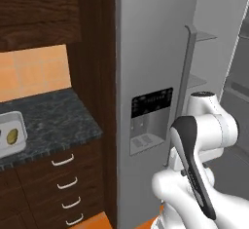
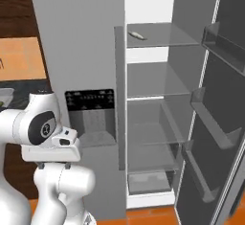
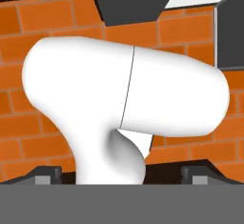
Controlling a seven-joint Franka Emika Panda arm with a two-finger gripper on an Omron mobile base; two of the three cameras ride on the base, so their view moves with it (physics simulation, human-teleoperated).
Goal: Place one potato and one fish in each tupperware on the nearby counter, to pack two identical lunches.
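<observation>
One tupperware (image 1: 14,121) rests on the dark counter (image 1: 58,118) at the far left, and a golden potato (image 1: 12,135) lies inside it. A pale tray edge, likely a tupperware (image 2: 5,95), shows at the left border of the right base view. A slender grey fish (image 2: 136,35) lies on the top shelf of the open fridge. My gripper (image 3: 121,175) points down over the orange brick floor, far from all of these. Its fingertips (image 3: 47,174) stand wide apart, open, and grip nothing.
The grey fridge (image 1: 151,52) stands right of the counter, its left door with a dispenser panel (image 2: 91,102) closed. Its right door (image 2: 215,123) hangs open with bins. Brown drawers (image 1: 65,179) sit under the counter, and a wood cabinet (image 1: 34,9) hangs above.
</observation>
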